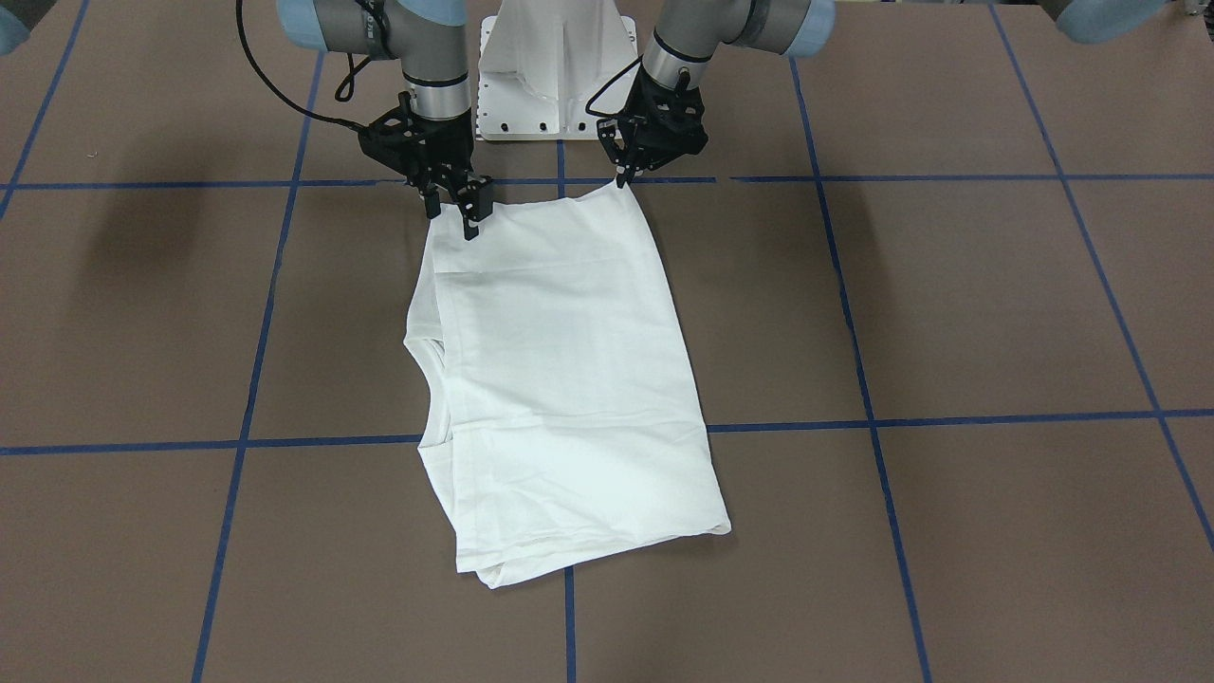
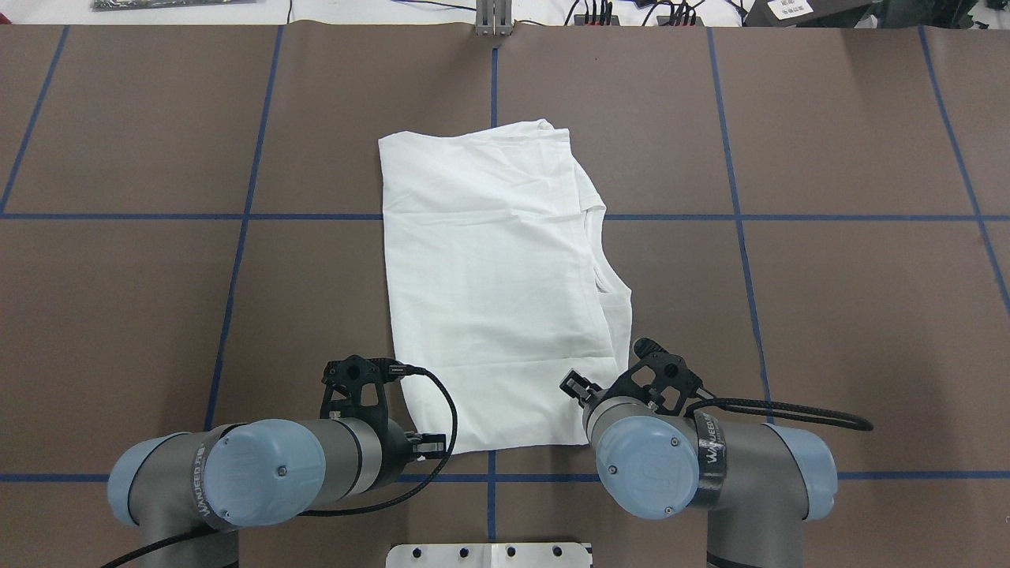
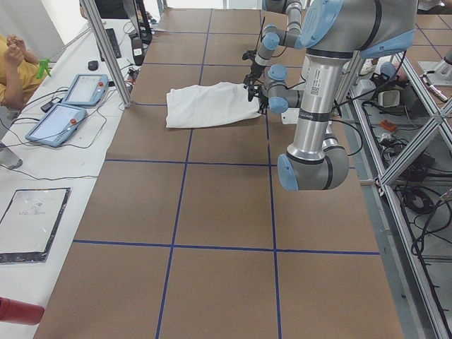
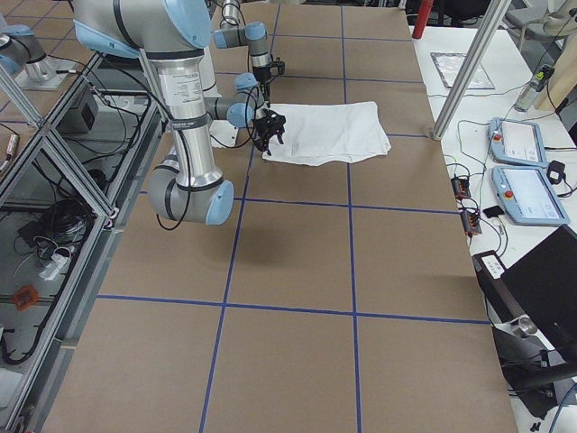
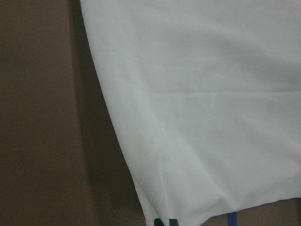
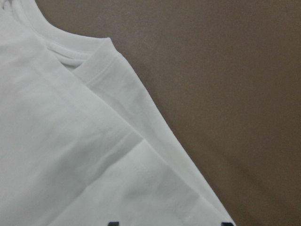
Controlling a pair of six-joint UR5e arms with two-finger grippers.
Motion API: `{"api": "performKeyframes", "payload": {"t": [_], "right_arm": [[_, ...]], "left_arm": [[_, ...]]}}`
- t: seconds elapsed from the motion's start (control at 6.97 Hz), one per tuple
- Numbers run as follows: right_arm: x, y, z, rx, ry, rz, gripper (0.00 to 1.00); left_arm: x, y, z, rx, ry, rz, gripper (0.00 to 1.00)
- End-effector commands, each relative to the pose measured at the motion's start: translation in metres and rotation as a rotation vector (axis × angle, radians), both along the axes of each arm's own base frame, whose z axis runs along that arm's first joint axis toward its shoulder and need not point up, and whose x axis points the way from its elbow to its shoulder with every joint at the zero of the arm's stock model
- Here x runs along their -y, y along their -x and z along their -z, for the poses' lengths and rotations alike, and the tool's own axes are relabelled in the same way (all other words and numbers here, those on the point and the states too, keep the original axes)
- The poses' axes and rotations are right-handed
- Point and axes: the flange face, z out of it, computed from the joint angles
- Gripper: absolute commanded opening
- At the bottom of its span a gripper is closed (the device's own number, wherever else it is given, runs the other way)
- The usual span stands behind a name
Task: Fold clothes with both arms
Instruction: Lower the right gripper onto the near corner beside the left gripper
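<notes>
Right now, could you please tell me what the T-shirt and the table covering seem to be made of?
T-shirt: soft matte white knit, likely cotton; it creases, with a ribbed collar. The table covering: matte brown sheet, perhaps paper or board; blue tape lines.

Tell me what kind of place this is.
Most likely a robotics lab test cell: a table taped into a blue grid, two teach pendants wired up alongside it, and aluminium framing around it.
</notes>
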Motion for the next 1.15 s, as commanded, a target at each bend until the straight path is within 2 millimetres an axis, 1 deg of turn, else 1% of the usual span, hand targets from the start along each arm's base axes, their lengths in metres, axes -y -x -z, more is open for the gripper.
{"api": "performKeyframes", "payload": {"t": [0.0,1.0], "right_arm": [[-0.0104,0.0074,0.0029,0.009,0.011,0.006,0.78],[-0.0165,0.0116,0.0002,0.004,0.015,0.018,0.79]], "left_arm": [[0.0007,0.0006,-0.0019,0.003,0.000,0.002,0.00],[0.0007,0.0017,-0.0004,-0.001,-0.002,0.003,0.00]]}}
